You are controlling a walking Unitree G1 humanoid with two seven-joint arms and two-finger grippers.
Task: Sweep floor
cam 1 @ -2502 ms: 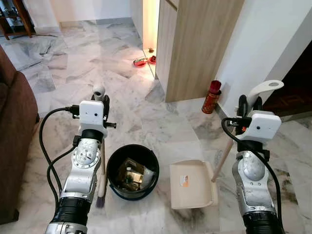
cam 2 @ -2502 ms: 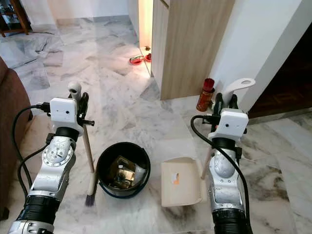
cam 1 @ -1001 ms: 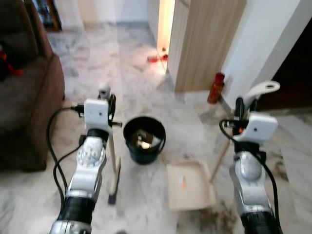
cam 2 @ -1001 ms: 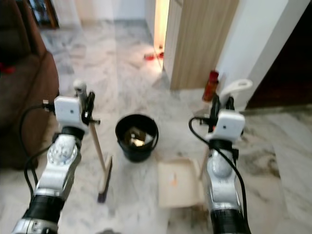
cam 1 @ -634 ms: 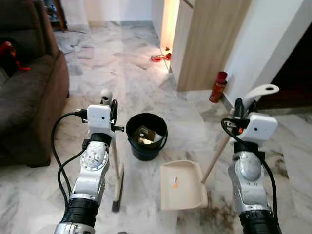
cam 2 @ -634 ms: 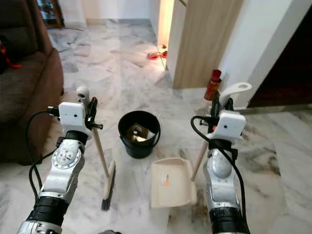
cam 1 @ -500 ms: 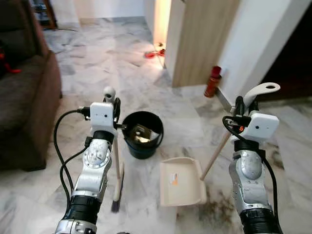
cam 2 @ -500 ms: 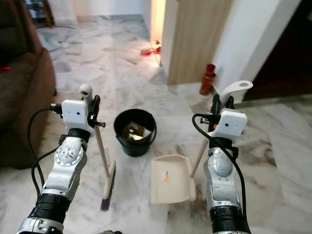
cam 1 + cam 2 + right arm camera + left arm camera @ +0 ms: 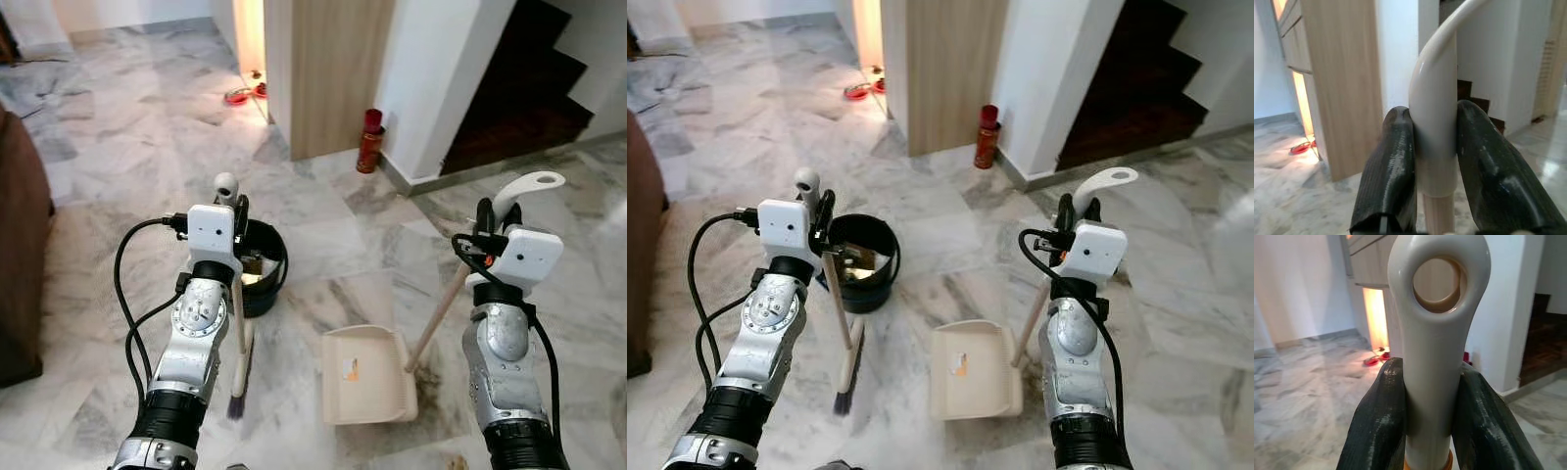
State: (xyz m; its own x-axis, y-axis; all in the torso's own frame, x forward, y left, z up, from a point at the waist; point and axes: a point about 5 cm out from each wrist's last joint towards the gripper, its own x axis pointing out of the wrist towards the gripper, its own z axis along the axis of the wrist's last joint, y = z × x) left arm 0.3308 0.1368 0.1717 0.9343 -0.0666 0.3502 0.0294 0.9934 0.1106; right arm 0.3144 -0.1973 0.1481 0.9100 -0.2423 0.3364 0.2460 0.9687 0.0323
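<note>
My left gripper (image 9: 233, 210) is shut on the white top of a broom (image 9: 1436, 347). Its wooden stick runs down to the dark brush (image 9: 238, 390) on the marble floor. A black bucket (image 9: 865, 266) holding rubbish stands just behind the stick, partly hidden by my left arm. My right gripper (image 9: 498, 219) is shut on the curved white grip of a long-handled cream dustpan (image 9: 1434, 132). The pan (image 9: 364, 375) lies flat on the floor between my arms. Black fingers (image 9: 1379, 423) press both sides of the broom handle.
A red can (image 9: 369, 140) stands at the foot of the white wall corner, next to a wooden cabinet (image 9: 328, 69). Dark stairs (image 9: 524, 83) rise at the far right. A brown sofa (image 9: 18, 264) sits at the left edge. Red bowls (image 9: 240, 95) lie far back.
The whole picture has swung to the right: the sofa has slid towards the left edge and the stairs have come into view. Both grippers keep their hold.
</note>
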